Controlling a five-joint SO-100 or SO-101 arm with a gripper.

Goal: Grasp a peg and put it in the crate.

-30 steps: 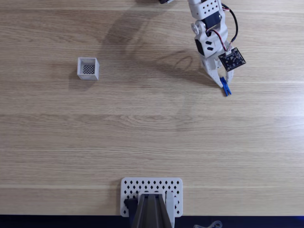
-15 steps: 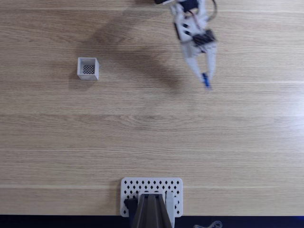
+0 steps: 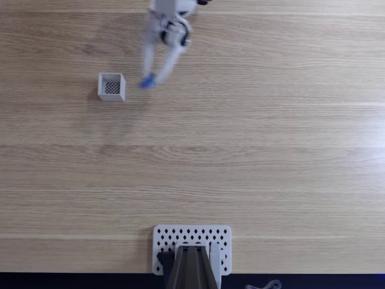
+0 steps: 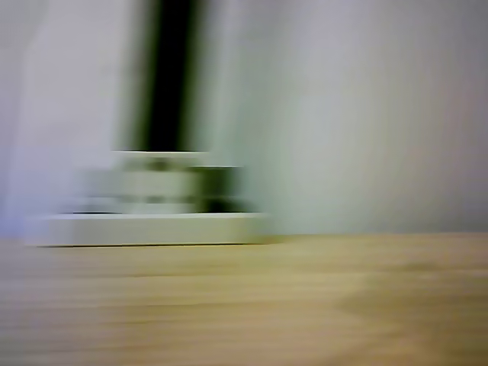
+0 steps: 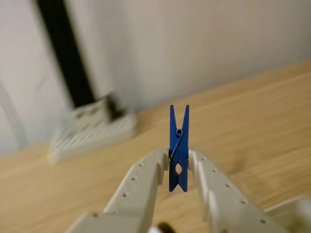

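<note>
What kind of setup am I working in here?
Probably an indoor tabletop test bench: a bare wood-grain table, a plain pale wall behind it, and just a tiny white crate, a perforated plate and the peg in the end effector.

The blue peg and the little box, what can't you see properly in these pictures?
- The peg: a smeared blue spot in the fixed view, blurred by motion; sharp in the wrist view.
- The hand: streaked in the fixed view, so its fingers look ghostly.
- The crate: too small to tell anything about its inside beyond dark mesh.
- The other view: all motion blur; the pale shape on the table cannot be identified.
- The perforated plate: partly covered by a dark mount.
</note>
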